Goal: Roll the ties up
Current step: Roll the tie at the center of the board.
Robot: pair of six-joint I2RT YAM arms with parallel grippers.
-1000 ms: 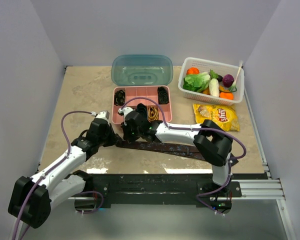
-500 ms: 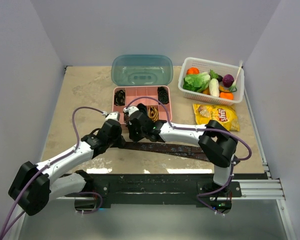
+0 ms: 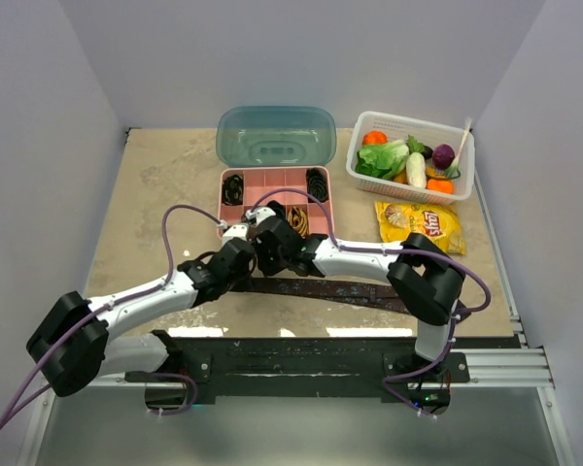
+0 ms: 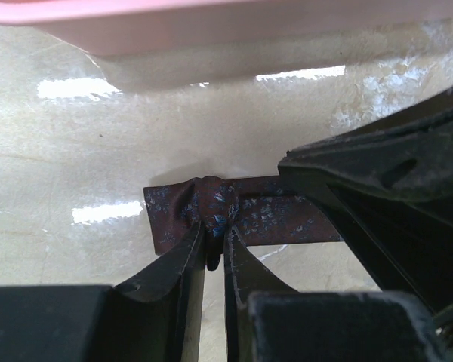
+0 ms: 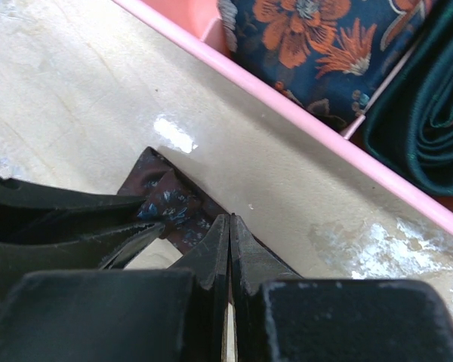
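A dark maroon speckled tie [image 3: 340, 289] lies flat across the table in front of the pink tray [image 3: 276, 173]. At its narrow left end both grippers meet. My left gripper [image 4: 214, 230] is shut on a bunched fold of the tie [image 4: 266, 215]. In the top view it [image 3: 241, 260] sits just left of my right gripper [image 3: 269, 245]. My right gripper [image 5: 230, 220] has its jaws fully shut, tips resting at the tie's [image 5: 170, 200] edge, with the left fingers [image 5: 60, 219] beside it. Rolled ties, one floral [image 5: 309, 30] and one dark green [image 5: 430, 98], fill tray compartments.
The tray's pink wall [image 5: 309, 121] runs close behind both grippers. Its teal lid [image 3: 275, 136] lies behind it. A white basket [image 3: 466, 175] of toy vegetables stands at the back right, with a yellow chips bag [image 3: 423, 225] in front of it.
My left arm has swung right along the table, bringing its gripper up against the right gripper at the tie's end. The right gripper shifted slightly to the right.
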